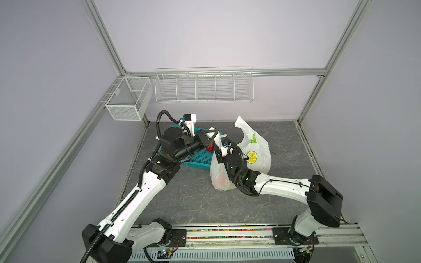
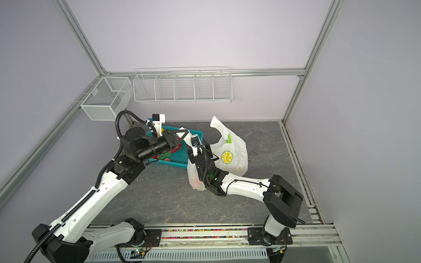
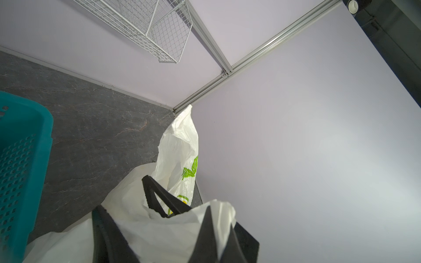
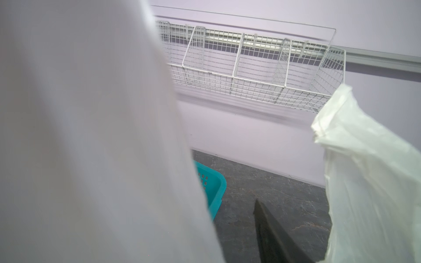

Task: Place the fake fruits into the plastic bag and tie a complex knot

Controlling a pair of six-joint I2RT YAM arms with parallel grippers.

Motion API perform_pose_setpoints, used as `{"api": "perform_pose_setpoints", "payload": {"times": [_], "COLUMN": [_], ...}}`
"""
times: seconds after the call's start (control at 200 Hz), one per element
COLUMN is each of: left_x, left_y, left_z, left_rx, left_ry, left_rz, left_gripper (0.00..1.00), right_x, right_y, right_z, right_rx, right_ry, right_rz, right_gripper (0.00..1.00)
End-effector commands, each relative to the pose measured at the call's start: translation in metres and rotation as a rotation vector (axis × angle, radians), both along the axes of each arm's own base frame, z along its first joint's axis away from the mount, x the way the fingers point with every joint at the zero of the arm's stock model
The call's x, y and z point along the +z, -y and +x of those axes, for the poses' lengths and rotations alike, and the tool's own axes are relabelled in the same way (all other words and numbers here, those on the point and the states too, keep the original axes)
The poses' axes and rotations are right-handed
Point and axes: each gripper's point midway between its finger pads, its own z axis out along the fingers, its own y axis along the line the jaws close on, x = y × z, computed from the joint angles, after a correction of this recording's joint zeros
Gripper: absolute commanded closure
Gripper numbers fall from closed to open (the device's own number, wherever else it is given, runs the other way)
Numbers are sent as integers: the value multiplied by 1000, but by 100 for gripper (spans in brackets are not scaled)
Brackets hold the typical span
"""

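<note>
The left pincer (image 1: 210,136) is clamping shut on a strap of the plastic bag (image 1: 257,145), holding it up over the teal basket (image 1: 198,162). The bag is slumping just right of the basket, around the middle of the bench (image 1: 227,205), with pale fake fruits (image 1: 222,182) showing through it. The right pincer (image 1: 218,149) is sitting at the bag's mouth, with film partly covering its jaws, which are about half open, but I cannot tell whether they are moving. The plastic is looking thin, floppy and slippery, so the bunched straps are seeming the safest hold.
</note>
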Motion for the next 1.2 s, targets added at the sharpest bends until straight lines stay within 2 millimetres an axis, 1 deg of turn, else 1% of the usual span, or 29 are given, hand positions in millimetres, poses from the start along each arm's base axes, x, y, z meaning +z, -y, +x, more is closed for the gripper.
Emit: {"api": "perform_pose_setpoints", "payload": {"times": [0.0, 0.08, 0.175, 0.22, 0.29, 0.355, 0.43, 0.49, 0.55, 0.575, 0.61, 0.7, 0.72, 0.755, 0.795, 0.835, 0.85, 0.915, 1.01, 1.1, 1.195], "left_x": [23, 22, 23, 23, 24, 24, 22, 20, 19, 18, 18, 16, 16, 16, 16, 15, 15, 15, 14, 13, 12], "left_y": [-6, -5, -3, -1, -1, 0, 0, 0, 0, 0, 1, 1, 1, 2, 2, 2, 2, 2, 0, 1, 0], "left_z": [-2, 0, 2, 3, 5, 6, 9, 11, 13, 14, 15, 18, 19, 20, 22, 24, 24, 26, 27, 26, 26], "left_rx": [22, 18, 9, 4, 3, -1, -2, -2, -7, -9, -16, -26, -29, -35, -43, -50, -53, -62, -66, -69, -70], "left_ry": [55, 58, 63, 66, 72, 80, 88, 90, 97, 99, 105, 120, 124, 132, 139, 143, 144, 147, 158, 160, 163], "left_rz": [-21, -13, -7, 1, 15, 30, 49, 60, 71, 75, 84, 117, 125, 136, 147, 154, 155, 164, 179, 186, 193], "left_gripper": [100, 100, 100, 100, 100, 100, 100, 100, 100, 100, 100, 100, 100, 100, 100, 100, 100, 100, 100, 100, 100], "right_x": [-38, -48, -49, -50, -51, -47, -42, -39, -36, -34, -33, -28, -26, -25, -22, -15, -13, -5, 6, 16, 26], "right_y": [10, 11, 11, 9, 8, 7, 4, 3, 2, 1, -1, -4, -5, -7, -11, -12, -12, -13, -5, 3, 17], "right_z": [0, -1, 0, 0, 1, -1, -3, -5, -7, -8, -10, -13, -14, -17, -21, -27, -29, -40, -54, -67, -77], "right_rx": [-52, -45, -37, -27, -8, 12, 41, 60, 75, 88, 103, 144, 158, 186, 229, 263, 275, 344, 406, 467, 510], "right_ry": [-60, -80, -87, -89, -95, -95, -93, -93, -99, -100, -105, -126, -131, -142, -153, -159, -160, -168, -184, -201, -213], "right_rz": [-7, -22, -29, -32, -36, -35, -37, -40, -43, -45, -54, -71, -75, -83, -93, -100, -101, -123, -168, -206, -224], "right_gripper": [48, 51, 49, 50, 58, 70, 80, 85, 86, 84, 77, 43, 37, 19, 8, 1, 0, 5, 11, 11, 11]}}
